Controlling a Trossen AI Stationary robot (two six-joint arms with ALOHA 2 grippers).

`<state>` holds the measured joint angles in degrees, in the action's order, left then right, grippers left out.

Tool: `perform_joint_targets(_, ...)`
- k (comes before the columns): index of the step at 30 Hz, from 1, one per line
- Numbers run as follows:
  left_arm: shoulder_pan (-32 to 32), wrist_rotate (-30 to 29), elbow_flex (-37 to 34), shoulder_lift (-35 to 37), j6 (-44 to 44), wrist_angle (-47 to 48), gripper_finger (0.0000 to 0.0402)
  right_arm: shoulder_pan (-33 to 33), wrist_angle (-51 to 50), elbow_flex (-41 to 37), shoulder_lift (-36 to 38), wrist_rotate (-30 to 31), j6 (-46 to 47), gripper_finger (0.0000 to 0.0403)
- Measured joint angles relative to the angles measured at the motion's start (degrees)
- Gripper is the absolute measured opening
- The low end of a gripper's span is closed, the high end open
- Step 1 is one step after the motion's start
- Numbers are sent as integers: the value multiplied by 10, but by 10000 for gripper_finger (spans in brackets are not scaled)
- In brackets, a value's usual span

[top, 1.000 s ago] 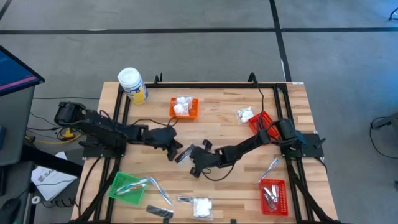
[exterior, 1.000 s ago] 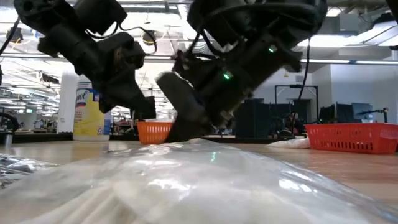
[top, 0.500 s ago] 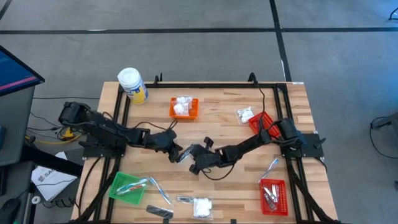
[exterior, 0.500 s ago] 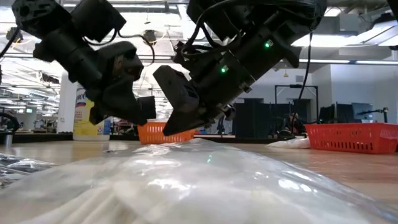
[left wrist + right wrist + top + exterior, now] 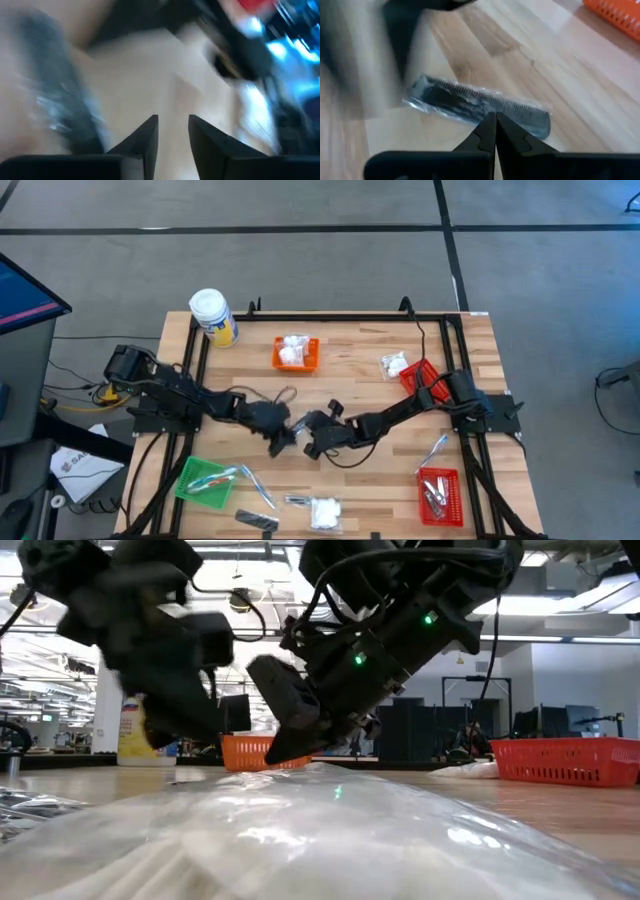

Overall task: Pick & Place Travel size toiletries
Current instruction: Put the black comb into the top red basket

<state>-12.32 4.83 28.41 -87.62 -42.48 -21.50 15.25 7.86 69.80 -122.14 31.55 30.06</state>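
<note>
1. Your left gripper [image 5: 281, 436] and right gripper [image 5: 308, 430] meet low at table centre, both arms stretched inward; left fingers [image 5: 145, 137] stand slightly parted, empty; right fingers [image 5: 490, 131] pressed together, empty.
2. Your wrapped black comb [image 5: 479, 106] lies flat on the wood just beyond the right fingertips; white packet [image 5: 324, 512] sits well apart at the near edge.
3. Only the right wrist view shows the comb clearly; high view partly hides it under the grippers; left wrist view is blurred.

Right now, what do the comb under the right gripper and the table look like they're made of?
The comb looks like dark hard plastic with fine moulded teeth, sealed in a glossy clear film wrapper that crinkles at its ends. The table looks like light varnished wood, with visible grain and plank seams.
</note>
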Motion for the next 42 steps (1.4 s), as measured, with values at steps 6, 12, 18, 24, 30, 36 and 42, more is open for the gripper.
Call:
perform_joint_targets(6,-15,23,18,-31,-14,38,28,-5,5,0,-1,0,0,0)
perform_joint_targets(12,3,50,21,-69,-31,62,4,-12,10,0,-1,0,0,0)
perform_joint_targets(18,14,56,21,-69,-30,70,2,-11,10,0,-1,-2,-5,0)
perform_joint_targets(24,13,46,21,-63,-26,93,1,-16,-5,0,-1,-30,-6,0)
perform_joint_targets(30,15,32,21,-55,-15,120,1,-14,-4,0,-1,-32,-13,0)
perform_joint_targets(36,14,-17,20,-25,-12,167,1,-15,3,0,-1,-34,-15,0)
perform_joint_targets(42,15,-84,17,9,-8,220,1,-14,3,0,-1,-34,-15,0)
